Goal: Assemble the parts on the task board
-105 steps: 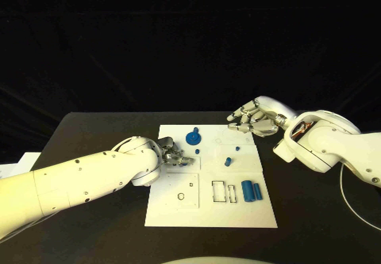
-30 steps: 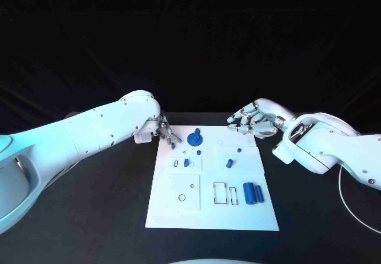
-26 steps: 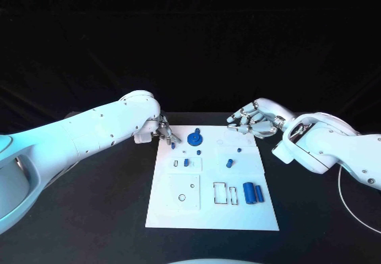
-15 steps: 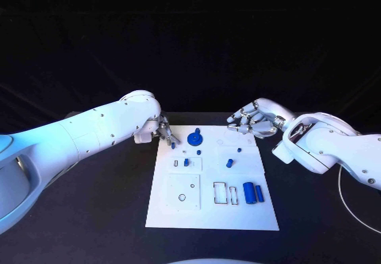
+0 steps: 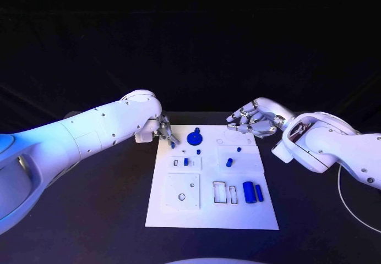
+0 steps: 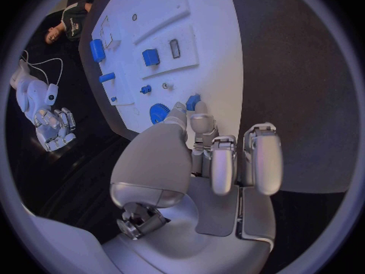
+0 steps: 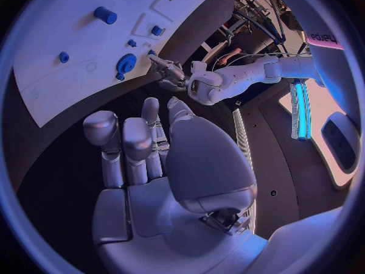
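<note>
We see two glossy white arms, the left arm [image 5: 87, 135] dotted with small dark screw holes. Each ends in a silver hand: left hand [image 5: 163, 132], right hand [image 5: 252, 122]. A thin white cable [image 5: 349, 192] trails beside the right arm [image 5: 330, 148].

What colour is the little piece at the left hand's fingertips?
Blue; the small part at the left hand's fingertips shows best in the left wrist view.

Dim bluish light, black surroundings
</note>
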`<control>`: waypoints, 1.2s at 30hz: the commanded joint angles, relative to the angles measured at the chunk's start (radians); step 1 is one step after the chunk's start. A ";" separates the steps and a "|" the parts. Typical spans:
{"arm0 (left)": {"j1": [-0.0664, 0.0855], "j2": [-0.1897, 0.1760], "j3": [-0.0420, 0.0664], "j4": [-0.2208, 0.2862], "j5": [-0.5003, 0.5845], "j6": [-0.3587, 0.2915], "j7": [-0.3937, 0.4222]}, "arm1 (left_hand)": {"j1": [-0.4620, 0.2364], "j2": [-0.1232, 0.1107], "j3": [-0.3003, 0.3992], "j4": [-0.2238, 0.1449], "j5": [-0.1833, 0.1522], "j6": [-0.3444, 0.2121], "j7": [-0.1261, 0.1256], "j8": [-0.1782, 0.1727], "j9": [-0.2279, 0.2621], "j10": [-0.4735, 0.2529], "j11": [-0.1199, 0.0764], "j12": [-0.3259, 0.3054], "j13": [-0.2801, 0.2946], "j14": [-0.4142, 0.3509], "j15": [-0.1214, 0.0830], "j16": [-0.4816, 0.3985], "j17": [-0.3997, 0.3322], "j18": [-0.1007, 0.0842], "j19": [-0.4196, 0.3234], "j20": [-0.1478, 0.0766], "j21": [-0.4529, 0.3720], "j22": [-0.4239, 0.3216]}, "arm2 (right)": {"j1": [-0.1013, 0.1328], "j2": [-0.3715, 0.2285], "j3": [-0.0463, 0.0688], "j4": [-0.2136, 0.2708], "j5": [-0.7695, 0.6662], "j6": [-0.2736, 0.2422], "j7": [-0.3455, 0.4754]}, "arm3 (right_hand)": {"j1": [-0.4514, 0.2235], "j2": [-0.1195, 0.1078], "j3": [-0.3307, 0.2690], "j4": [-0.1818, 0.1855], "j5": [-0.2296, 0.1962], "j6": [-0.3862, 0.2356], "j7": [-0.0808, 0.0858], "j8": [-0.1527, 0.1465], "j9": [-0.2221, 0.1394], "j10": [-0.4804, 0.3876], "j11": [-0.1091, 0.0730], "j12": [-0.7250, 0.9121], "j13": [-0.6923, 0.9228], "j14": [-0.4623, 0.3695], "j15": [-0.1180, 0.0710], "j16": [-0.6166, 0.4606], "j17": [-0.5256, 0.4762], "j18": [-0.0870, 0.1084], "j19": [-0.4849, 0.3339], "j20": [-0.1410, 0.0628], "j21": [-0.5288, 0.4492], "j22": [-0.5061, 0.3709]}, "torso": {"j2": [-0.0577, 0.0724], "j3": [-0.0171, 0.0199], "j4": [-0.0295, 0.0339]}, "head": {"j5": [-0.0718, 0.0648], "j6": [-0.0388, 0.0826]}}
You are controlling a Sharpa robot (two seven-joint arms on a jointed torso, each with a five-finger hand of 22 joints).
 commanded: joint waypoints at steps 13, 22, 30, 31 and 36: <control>-0.001 0.004 0.000 -0.005 0.002 0.007 0.012 | 0.179 0.006 0.253 -0.151 0.013 -0.024 0.000 -0.011 0.001 -0.001 -0.004 -0.022 -0.025 0.107 -0.007 0.003 0.263 0.001 0.033 -0.010 -0.004 0.120 | -0.001 0.002 0.000 0.001 -0.003 0.011 0.009 | 0.012 0.000 0.001 -0.006 0.006 -0.002 0.001 0.005 -0.001 -0.007 0.000 0.004 -0.001 0.005 0.001 -0.006 0.000 0.006 -0.002 0.000 -0.007 -0.001 | -0.001 0.0001 -0.0002 | -0.001 -0.005; -0.001 -0.024 0.000 0.032 0.046 -0.029 0.023 | 0.054 -0.104 0.543 -0.202 0.019 -0.021 0.002 0.015 0.030 0.019 0.000 -0.018 -0.035 0.107 -0.003 0.003 0.263 0.001 0.034 -0.007 -0.006 0.125 | -0.001 0.001 0.000 0.002 -0.003 0.013 0.009 | 0.012 0.000 0.001 -0.006 0.006 -0.002 0.001 0.005 -0.001 -0.007 0.000 0.004 -0.001 0.005 0.001 -0.006 0.000 0.006 -0.002 0.000 -0.007 -0.001 | -0.001 0.0013 0.0013 | 0.000 -0.004; -0.001 -0.087 0.000 0.126 0.116 -0.129 0.041 | 0.013 -0.143 0.617 -0.233 0.048 -0.010 -0.001 0.030 0.044 0.038 -0.005 0.001 -0.022 0.107 -0.008 0.003 0.263 -0.002 0.040 -0.009 0.000 0.134 | -0.001 -0.003 0.000 0.005 -0.001 0.013 0.009 | 0.012 0.000 0.000 -0.006 0.009 -0.002 0.001 0.005 -0.001 -0.008 0.000 0.004 -0.002 0.005 0.001 -0.005 0.002 0.006 -0.002 0.000 -0.006 -0.001 | -0.004 0.0038 0.0031 | 0.004 -0.002; -0.001 -0.098 -0.001 0.141 0.126 -0.144 0.043 | 0.008 -0.147 0.624 -0.236 0.058 -0.008 -0.002 0.031 0.045 0.041 -0.006 0.004 -0.019 0.107 -0.008 0.003 0.263 -0.002 0.041 -0.010 0.002 0.137 | -0.001 -0.003 0.000 0.006 -0.001 0.012 0.009 | 0.012 0.000 0.000 -0.006 0.009 -0.002 0.001 0.005 -0.001 -0.008 0.000 0.004 -0.002 0.005 0.001 -0.005 0.002 0.006 -0.002 0.000 -0.006 -0.001 | -0.004 0.0045 0.0035 | 0.004 -0.002; -0.003 -0.159 -0.002 0.240 0.156 -0.220 0.059 | -0.018 -0.176 0.654 -0.253 0.124 0.008 -0.005 0.034 0.048 0.060 -0.010 0.020 -0.004 0.107 -0.011 0.003 0.263 -0.005 0.046 -0.013 0.010 0.146 | 0.000 -0.005 0.000 0.007 0.001 0.012 0.010 | 0.012 0.000 0.000 -0.006 0.009 -0.002 0.001 0.005 -0.001 -0.008 0.000 0.004 -0.002 0.005 0.001 -0.005 0.002 0.006 -0.002 0.000 -0.006 -0.001 | -0.006 0.0067 0.0046 | 0.006 -0.003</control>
